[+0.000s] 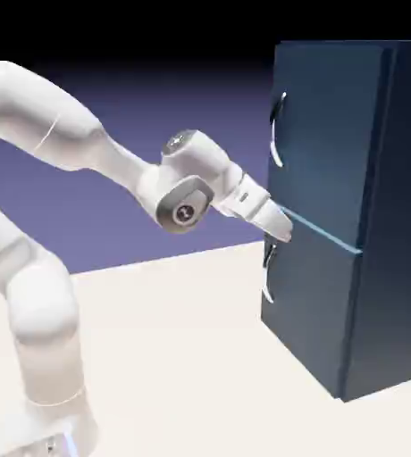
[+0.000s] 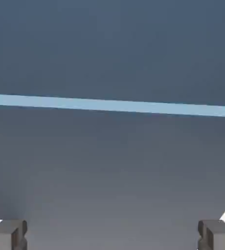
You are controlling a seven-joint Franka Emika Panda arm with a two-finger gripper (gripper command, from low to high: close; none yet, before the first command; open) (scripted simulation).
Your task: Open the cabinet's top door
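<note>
With its 2 fingertips spread around nothing, the claw (image 1: 279, 230) sits by the seam (image 1: 321, 229), likely to reach up for the handle (image 1: 276, 130) on the top door (image 1: 330, 134), above it and closed.

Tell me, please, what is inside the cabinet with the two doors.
Nothing inside can be seen: the cabinet's top door and lower door both look closed and cover it. Only the light blue strip between them shows.
</note>
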